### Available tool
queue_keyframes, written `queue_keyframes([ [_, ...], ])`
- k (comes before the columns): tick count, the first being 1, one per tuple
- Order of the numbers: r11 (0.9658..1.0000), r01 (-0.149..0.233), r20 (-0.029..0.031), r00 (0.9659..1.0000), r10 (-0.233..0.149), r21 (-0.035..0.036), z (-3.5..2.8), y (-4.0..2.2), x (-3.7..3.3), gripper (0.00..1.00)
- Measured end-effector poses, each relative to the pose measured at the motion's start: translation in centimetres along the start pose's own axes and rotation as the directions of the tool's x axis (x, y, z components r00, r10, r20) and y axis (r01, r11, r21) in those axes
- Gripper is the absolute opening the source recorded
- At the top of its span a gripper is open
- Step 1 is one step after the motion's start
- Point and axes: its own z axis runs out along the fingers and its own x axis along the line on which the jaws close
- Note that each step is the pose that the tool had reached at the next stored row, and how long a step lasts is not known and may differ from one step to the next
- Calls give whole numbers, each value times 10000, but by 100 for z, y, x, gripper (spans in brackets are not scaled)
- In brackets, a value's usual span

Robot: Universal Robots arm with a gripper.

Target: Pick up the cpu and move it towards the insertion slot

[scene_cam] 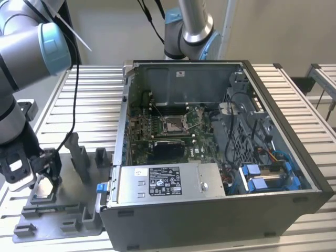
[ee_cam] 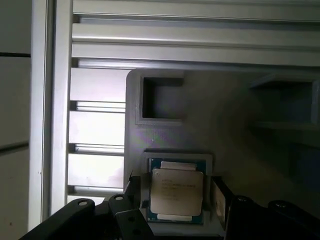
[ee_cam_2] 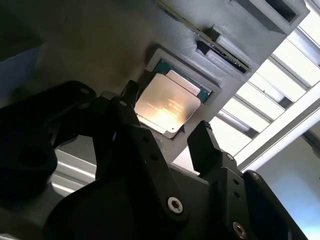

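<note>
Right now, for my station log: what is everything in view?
Thin square silvery cpu: one, silver on green, in the tray's recess.
Grey plastic tray: one, grey, table, exterior view's left.
Open metal computer case: one, dark grey, table centre.
Green circuit board: one, green, inside case.
Square metal-framed insertion slot: one, silvery, mid-board.
Silver power supply box: one, silver, case's near side.
Slatted metal table: one, pale grey, underneath.
Robot arms: two, grey and blue, exterior view's left and top centre.
Gripper: one, black, open, astride the cpu.

cpu (ee_cam: 176, 191) silvery square, flat in grey tray (ee_cam: 225, 115) recess | insertion slot (scene_cam: 173, 124) metal-framed, on green board (scene_cam: 202, 149)
</note>
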Motion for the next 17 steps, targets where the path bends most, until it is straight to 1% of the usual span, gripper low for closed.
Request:
queue_keyframes([
  [9, 10000, -1, 2, 10000, 1, -2, 51, -23, 4, 100],
  [17, 10000, -1, 0, 10000, 1, 0, 76, -27, 4, 100],
])
